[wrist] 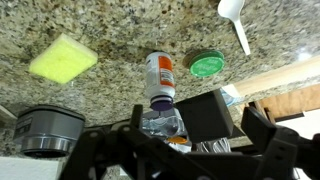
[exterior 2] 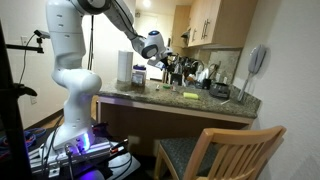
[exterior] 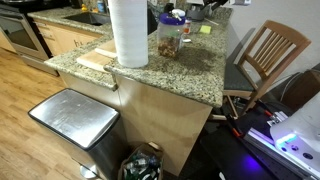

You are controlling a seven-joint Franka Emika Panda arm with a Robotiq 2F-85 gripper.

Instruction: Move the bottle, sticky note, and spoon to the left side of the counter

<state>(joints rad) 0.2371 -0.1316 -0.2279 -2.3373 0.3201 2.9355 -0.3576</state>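
- Gripper (wrist: 180,140) fills the bottom of the wrist view. Its black jaws stand apart with nothing between them, above the granite counter (wrist: 110,25).
- At the far left of that view, a grey-and-black cylinder (wrist: 48,130) sits near the gripper. Beyond it the yellow-green sticky note (wrist: 63,57) lies flat, well apart from the other things.
- In the middle, the white bottle with an orange label stands upright. It is close to a clear container (wrist: 160,122).
- Just right of the bottle, apart from it, sits a round green lid (wrist: 207,65).
- Farther right, by the top edge, the white spoon (wrist: 233,18) lies on the granite, its handle slanting toward the near right.
- In an exterior view, a steel trash bin (exterior: 75,118) stands on the floor at the left. A paper towel roll (exterior: 128,30) is upright on the counter, with a blue-lidded jar (exterior: 172,35) to its right. The sticky note (exterior: 206,30) lies beyond the jar, and a wooden chair (exterior: 265,55) stands at the far right.
- In an exterior view, the gripper (exterior 2: 155,48) hangs above the counter (exterior 2: 180,102), just right of the paper towel roll (exterior 2: 124,68).
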